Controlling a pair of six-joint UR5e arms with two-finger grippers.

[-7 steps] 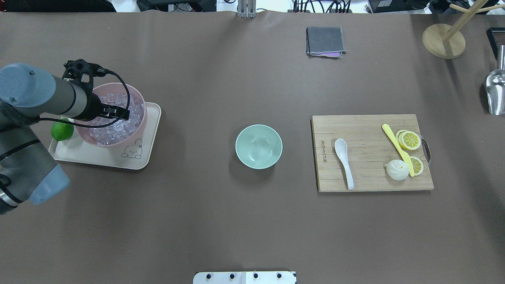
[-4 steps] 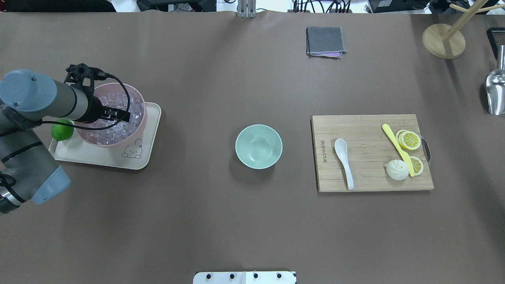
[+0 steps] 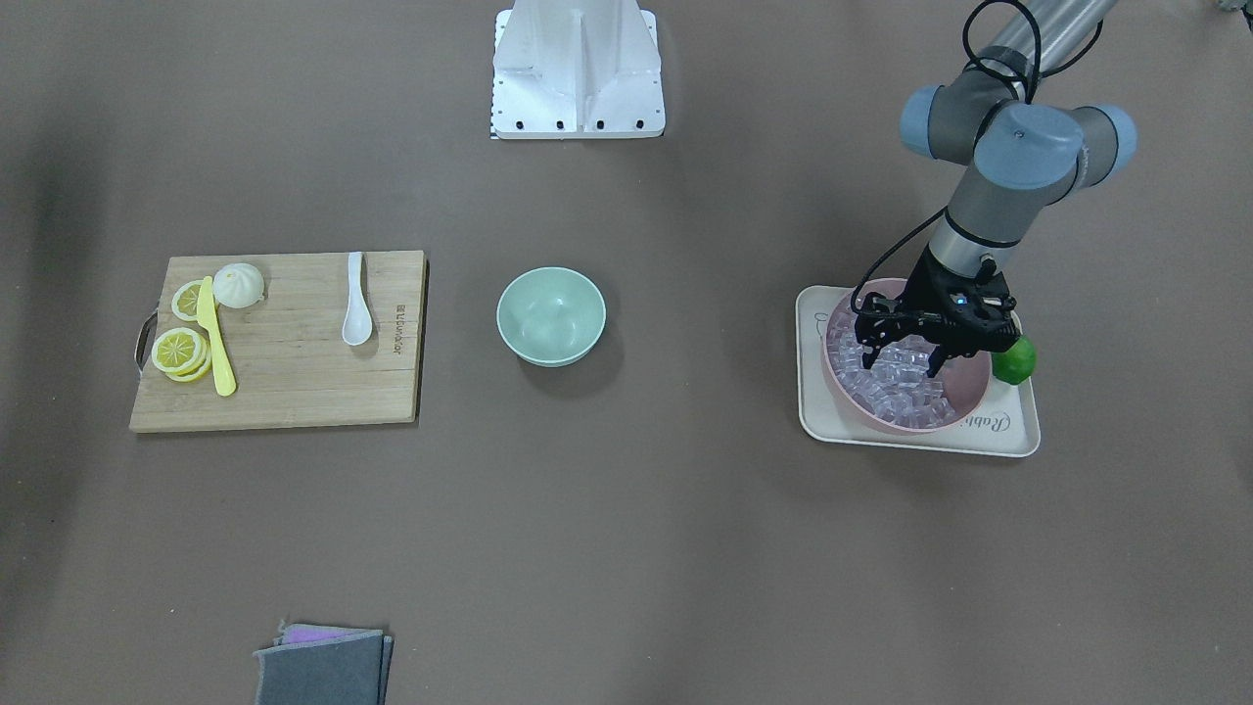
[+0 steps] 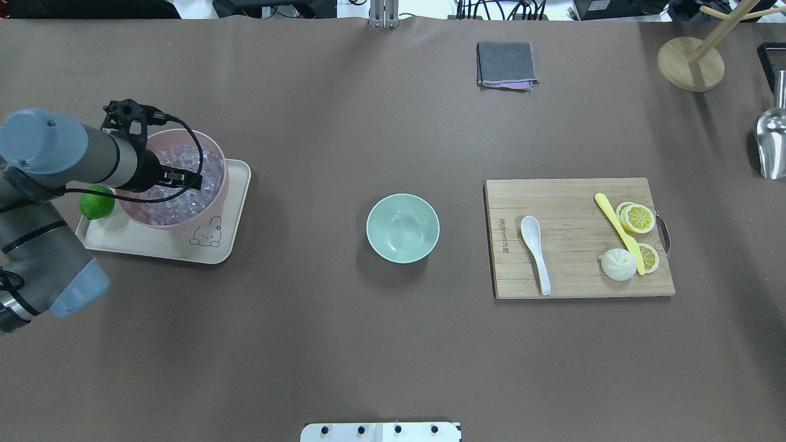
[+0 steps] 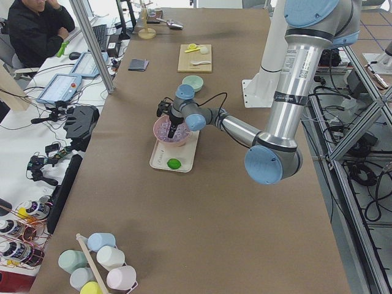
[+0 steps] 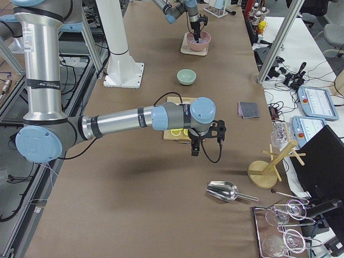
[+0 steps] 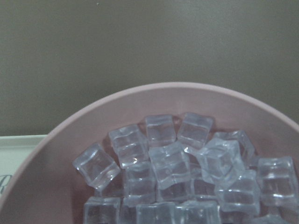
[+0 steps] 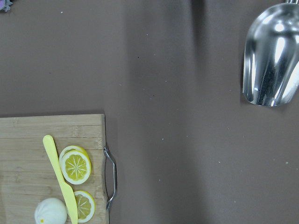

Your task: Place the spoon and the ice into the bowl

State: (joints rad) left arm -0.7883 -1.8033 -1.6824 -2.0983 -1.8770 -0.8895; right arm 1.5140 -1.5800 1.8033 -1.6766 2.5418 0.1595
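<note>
Your left gripper (image 3: 901, 360) hangs with its jaws spread apart over the heap of small clear ice cubes (image 7: 170, 163) in the large round pink plastic bowl (image 4: 184, 222). It grips nothing that I can see. The small round mint-green bowl (image 4: 403, 228) sits empty at mid-table, well apart from the ice. The short white ceramic-style spoon (image 4: 534, 245) lies on the wooden cutting board (image 4: 571, 196) beyond it. Your right gripper (image 6: 194, 149) hovers past the board, near the shiny metal scoop (image 8: 271, 60); its jaws stand wide open.

Mind the pinch. The cubes look slick and loosely piled, so closing on a corner could squirt one out over the rim. A cube caught alongside another could drop on the way to the mint bowl. Pressing too deep could shove the pink bowl across its cream tray (image 4: 159, 248) towards the green lime (image 4: 97, 204) just beside it.

Counted:
- one mint bowl, one spoon and one pink bowl
- well over a dozen cubes, too many to number
- one tray, one lime, one board and one scoop
- one yellow plastic knife (image 4: 617, 230)
- what look like three lemon slices (image 4: 638, 218)
- one white bun (image 4: 618, 264)
</note>
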